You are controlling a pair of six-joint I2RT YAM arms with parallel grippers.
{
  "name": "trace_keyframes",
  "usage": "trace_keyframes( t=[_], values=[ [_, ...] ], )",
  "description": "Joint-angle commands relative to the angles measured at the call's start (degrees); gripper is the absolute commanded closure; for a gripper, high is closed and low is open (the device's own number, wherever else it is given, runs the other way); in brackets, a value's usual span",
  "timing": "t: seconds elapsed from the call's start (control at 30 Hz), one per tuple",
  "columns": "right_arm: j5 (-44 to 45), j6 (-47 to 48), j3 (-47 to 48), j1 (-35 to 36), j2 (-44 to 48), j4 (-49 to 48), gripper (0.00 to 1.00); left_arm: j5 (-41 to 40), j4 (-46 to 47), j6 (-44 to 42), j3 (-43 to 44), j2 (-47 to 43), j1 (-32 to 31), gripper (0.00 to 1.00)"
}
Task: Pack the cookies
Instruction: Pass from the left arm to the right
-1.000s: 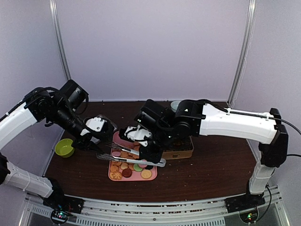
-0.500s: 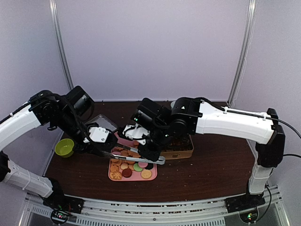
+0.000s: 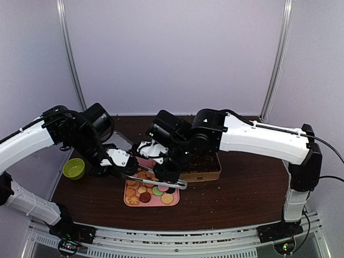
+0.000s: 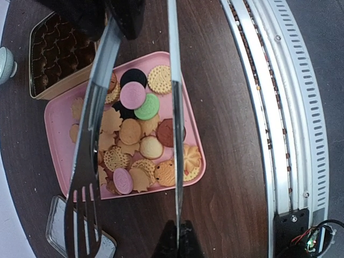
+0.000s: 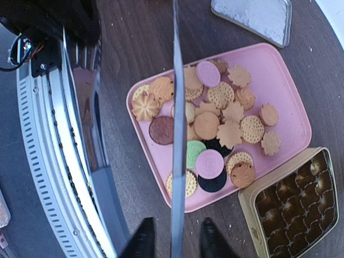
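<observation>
Steel tongs (image 4: 86, 161), pinched by left hand (image 4: 177, 243), right hand (image 5: 177, 239) spread astride them, leaf-shaped cookies (image 4: 131, 131) clear only from wrist views

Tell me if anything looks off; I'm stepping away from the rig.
Nothing looks spilled. The cookies lie jumbled and overlapping on the pink tray, and the tin beside it looks empty so far.

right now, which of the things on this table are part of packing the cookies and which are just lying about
For the job: cookies, pink tray under them, gold tin, metal tongs.
Just lying about: green bowl, flat silver tray, pale cup.
</observation>
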State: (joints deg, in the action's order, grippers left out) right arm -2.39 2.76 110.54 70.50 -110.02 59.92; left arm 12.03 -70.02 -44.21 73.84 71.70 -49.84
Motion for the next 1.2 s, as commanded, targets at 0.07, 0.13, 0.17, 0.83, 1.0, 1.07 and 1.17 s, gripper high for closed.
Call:
trace_keyframes(
  t=[0.07,0.13,0.17,0.83,1.0,1.07,1.17],
  values=[
    [-3.28,-4.13,-7.71,-4.35,10.89,-13.22,0.27,5.14,5.94,3.31,-1.29,-2.23,0.33,1.00],
    [-6.08,-6.02,-14.70,-7.33,17.29,-20.43,0.13,11.77,6.80,6.70,-0.79,-3.08,3.00,1.00],
    [-8.59,-7.18,-18.01,-8.90,20.35,-23.78,0.05,15.84,6.87,8.63,-0.21,-3.18,4.48,1.00],
    [-30.34,-28.27,-49.57,-17.58,39.34,-77.46,0.01,46.54,26.07,37.35,0.20,-5.18,13.67,1.00],
    [-34.28,-33.26,-47.53,-17.40,34.29,-86.60,0.07,47.58,27.30,38.30,0.07,-5.41,13.65,1.00],
    [-34.89,-34.43,-47.32,-17.41,33.08,-89.38,0.09,48.31,27.58,38.67,0.07,-5.58,13.65,1.00],
    [-35.40,-35.24,-46.54,-17.41,31.71,-91.07,0.13,49.47,27.66,39.30,0.31,-5.74,13.66,1.00]
  ],
)
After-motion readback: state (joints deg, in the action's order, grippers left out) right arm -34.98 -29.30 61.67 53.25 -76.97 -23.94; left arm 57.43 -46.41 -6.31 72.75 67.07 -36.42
